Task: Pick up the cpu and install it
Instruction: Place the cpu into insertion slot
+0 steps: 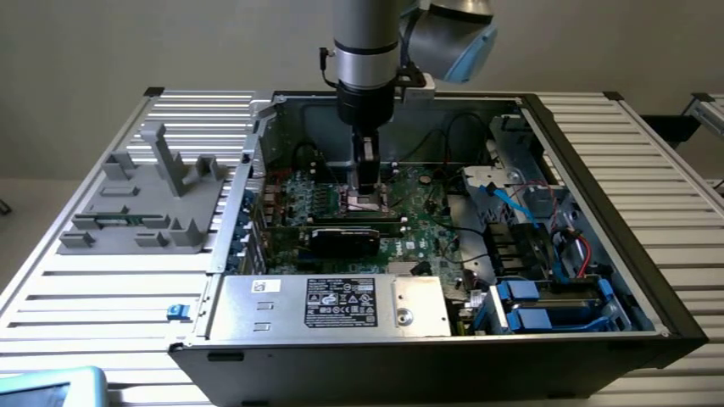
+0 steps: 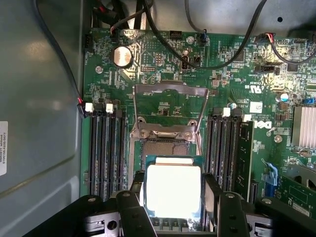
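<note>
Silvery cpu point(image 2: 173, 190) is sitting pinched by opposite edges between the gripper's point(image 2: 174, 198) dark fingers point(image 2: 214, 195), hovering just above the open socket point(image 2: 165, 148) on the green motherboard point(image 2: 237, 54), in the case's point(image 1: 588, 161) far half.

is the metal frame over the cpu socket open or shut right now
Open: the metal frame stands swung back off the socket, whose contact bed lies bare.
</note>
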`<state>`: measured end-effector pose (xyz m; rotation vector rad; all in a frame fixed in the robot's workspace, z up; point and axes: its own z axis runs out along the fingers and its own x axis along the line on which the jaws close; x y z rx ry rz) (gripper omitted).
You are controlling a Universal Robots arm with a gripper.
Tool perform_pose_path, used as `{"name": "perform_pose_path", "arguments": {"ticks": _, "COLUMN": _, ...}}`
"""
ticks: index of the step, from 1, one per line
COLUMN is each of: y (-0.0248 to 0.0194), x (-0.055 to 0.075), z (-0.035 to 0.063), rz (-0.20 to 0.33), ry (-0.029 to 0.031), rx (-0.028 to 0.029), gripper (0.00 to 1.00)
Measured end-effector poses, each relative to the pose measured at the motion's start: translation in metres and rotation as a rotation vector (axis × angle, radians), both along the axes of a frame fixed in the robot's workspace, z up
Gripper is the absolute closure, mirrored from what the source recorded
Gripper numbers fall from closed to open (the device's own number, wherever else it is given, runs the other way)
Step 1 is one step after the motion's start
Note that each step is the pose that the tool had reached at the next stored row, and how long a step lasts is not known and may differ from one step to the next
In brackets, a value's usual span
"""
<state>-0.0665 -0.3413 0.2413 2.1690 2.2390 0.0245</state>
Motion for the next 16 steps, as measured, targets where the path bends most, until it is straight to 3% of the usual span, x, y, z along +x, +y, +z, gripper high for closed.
{"name": "perform_pose_path", "arguments": {"ticks": 9, "y": 0.0002, "x": 0.0, "z": -0.0163, "rz": -0.001, "ry": 0.0003, "rx": 0.003, "gripper": 0.44}}
{"name": "perform_pose_path", "arguments": {"ticks": 12, "y": 0.0028, "x": 0.0, "z": -0.0213, "rz": -0.001, "ry": 0.0015, "rx": 0.0036, "gripper": 0.44}}
{"name": "perform_pose_path", "arguments": {"ticks": 16, "y": 0.0052, "x": 0.0, "z": -0.0257, "rz": -0.002, "ry": 0.012, "rx": 0.0039, "gripper": 0.44}}
